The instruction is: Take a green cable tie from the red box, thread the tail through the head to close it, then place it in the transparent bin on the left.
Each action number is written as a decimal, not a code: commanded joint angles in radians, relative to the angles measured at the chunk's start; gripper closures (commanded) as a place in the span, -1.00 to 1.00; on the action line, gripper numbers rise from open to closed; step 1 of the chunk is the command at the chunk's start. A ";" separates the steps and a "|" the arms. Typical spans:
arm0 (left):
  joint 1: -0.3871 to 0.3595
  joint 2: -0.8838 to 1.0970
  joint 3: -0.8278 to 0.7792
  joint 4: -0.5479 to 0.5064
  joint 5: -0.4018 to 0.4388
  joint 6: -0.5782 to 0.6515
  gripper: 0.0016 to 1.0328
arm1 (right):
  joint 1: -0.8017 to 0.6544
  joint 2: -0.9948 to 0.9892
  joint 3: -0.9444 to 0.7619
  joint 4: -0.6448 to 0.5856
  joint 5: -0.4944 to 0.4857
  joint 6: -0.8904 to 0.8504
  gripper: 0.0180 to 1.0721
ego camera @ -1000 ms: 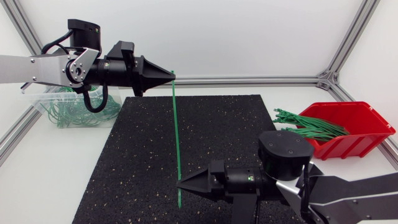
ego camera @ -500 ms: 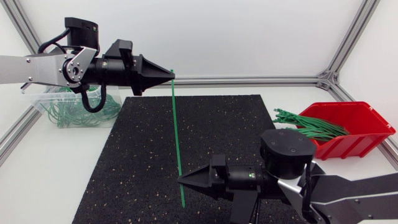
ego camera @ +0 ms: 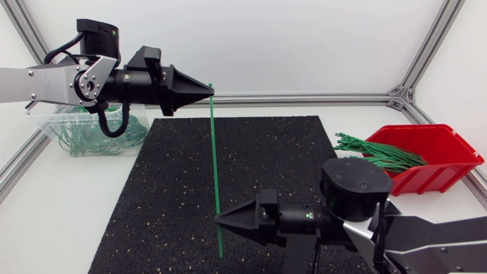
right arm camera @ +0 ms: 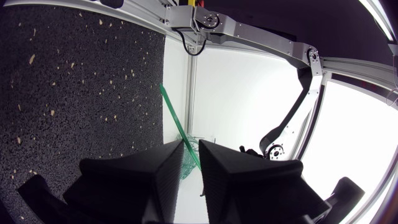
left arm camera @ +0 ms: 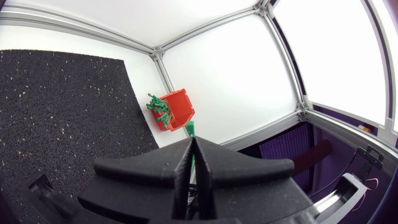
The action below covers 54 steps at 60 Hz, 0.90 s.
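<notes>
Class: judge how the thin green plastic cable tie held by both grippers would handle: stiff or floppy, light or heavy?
Probably springy rather than limp: the thin green plastic cable tie runs straight between the left gripper and right gripper. Likely very light, being so slender.

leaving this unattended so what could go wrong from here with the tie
1. The left gripper pinches the green cable tie right at one end; a tug could slip it free.
2. The tie runs straight to the right gripper, so bending it into a loop might make it spring out.
</notes>
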<state>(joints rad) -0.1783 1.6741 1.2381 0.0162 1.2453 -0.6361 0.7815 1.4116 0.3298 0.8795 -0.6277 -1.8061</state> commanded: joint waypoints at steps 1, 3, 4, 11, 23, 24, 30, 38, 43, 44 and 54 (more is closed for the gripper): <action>-0.007 -0.022 -0.026 0.001 0.016 -0.013 0.92 | 0.012 -0.010 -0.026 0.003 0.005 0.004 0.52; -0.007 -0.022 -0.026 0.001 0.016 -0.013 0.92 | 0.012 -0.010 -0.026 0.003 0.003 0.004 0.52; -0.007 -0.022 -0.028 0.001 0.014 -0.013 0.92 | 0.012 -0.008 -0.026 0.001 0.005 0.004 0.52; -0.007 -0.022 -0.028 0.001 0.014 -0.013 0.92 | 0.010 -0.008 -0.035 0.003 0.005 0.004 0.52; -0.010 -0.024 -0.028 0.001 0.016 -0.013 0.92 | 0.010 -0.003 -0.043 0.003 0.006 0.004 0.53; -0.010 -0.024 -0.028 0.001 0.014 -0.013 0.92 | 0.010 -0.003 -0.044 0.003 0.006 0.004 0.53; -0.010 -0.024 -0.029 0.001 0.014 -0.013 0.92 | 0.010 0.001 -0.048 0.003 0.006 0.004 0.62; -0.016 -0.024 -0.031 0.001 0.014 -0.013 0.92 | 0.015 0.012 -0.041 0.004 0.008 0.005 0.62; -0.021 -0.027 -0.035 0.001 0.014 -0.013 0.92 | 0.015 0.015 -0.035 0.004 0.010 0.005 0.62; -0.021 -0.028 -0.035 0.001 0.014 -0.013 0.92 | 0.015 0.015 -0.034 0.004 0.010 0.007 0.62; -0.024 -0.033 -0.040 0.001 0.014 -0.013 0.92 | 0.015 0.024 -0.028 0.006 0.010 0.005 0.62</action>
<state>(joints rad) -0.1978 1.6669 1.2236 0.0162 1.2453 -0.6361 0.7849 1.4147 0.3054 0.8795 -0.6239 -1.8061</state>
